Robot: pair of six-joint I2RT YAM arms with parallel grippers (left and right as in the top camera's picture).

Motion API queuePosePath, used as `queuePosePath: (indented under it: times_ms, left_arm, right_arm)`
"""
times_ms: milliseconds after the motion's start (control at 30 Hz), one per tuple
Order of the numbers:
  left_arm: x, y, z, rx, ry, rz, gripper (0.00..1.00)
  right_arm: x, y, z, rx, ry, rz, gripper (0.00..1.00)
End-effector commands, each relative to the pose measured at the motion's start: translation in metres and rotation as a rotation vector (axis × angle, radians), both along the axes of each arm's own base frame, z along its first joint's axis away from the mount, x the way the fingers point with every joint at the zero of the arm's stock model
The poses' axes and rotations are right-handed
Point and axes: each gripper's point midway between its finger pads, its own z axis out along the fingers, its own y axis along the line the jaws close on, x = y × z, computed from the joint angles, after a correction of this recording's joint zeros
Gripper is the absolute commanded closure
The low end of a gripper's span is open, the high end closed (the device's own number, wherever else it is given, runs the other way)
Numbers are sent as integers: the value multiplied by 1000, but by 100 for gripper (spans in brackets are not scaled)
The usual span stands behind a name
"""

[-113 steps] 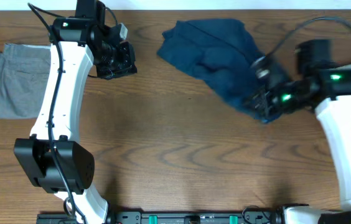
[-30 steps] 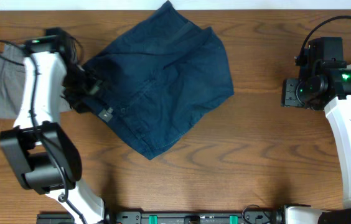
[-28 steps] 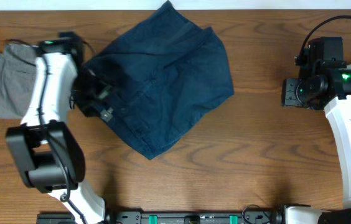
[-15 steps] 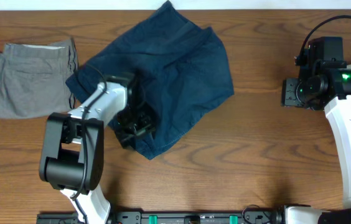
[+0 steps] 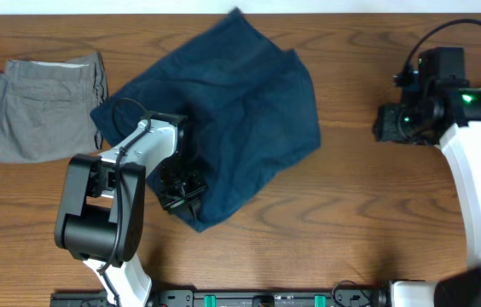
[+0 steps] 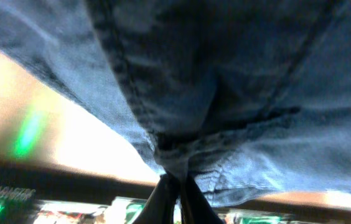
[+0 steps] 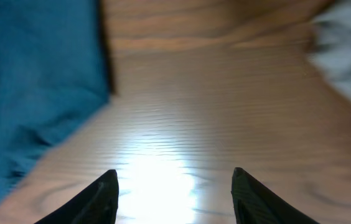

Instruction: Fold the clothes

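Observation:
The navy-blue clothes (image 5: 232,111) lie spread and rumpled across the upper middle of the table. My left gripper (image 5: 181,192) is at their lower left edge, shut on a bunched seam of the clothes (image 6: 182,112), which hang over the left gripper's fingers (image 6: 175,199) in the left wrist view. My right gripper (image 5: 387,124) is open and empty, to the right of the clothes and apart from them. In the right wrist view its fingers (image 7: 174,193) hover over bare wood, with the clothes' edge (image 7: 32,81) at the left.
Light grey folded shorts (image 5: 44,107) lie at the far left of the table, close to the clothes' left edge. A blurred pale shape (image 7: 346,56) shows at the right of the right wrist view. The table's front edge runs below both arms.
My left gripper moved from the clothes' left edge down to their lower left edge and shut on them. The cloth's lower edge shifted far left and down. My right arm moved right and down.

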Motion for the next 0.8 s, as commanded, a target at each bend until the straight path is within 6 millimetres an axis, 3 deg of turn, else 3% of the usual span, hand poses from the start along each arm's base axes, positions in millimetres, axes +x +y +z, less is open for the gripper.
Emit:
queuePosePath:
  times_ms: [0, 133, 367, 667, 767]
  left_arm:
    - [-8, 19, 7, 23, 11, -76, 94]
    - [2, 43, 11, 128, -55, -51, 94]
    - [27, 63, 30, 134, -224, 68, 94]
    - [44, 88, 62, 149, -411, 187, 94]
    - [45, 96, 70, 174, -446, 202, 94]
  right_arm:
    - [2, 36, -27, 174, 89, 87, 43]
    - [0, 61, -63, 286, 224, 104, 41]
    - [-4, 93, -111, 403, 398, 77, 39]
    - [29, 133, -142, 496, 314, 138, 41]
    - [35, 128, -159, 393, 295, 123, 41]
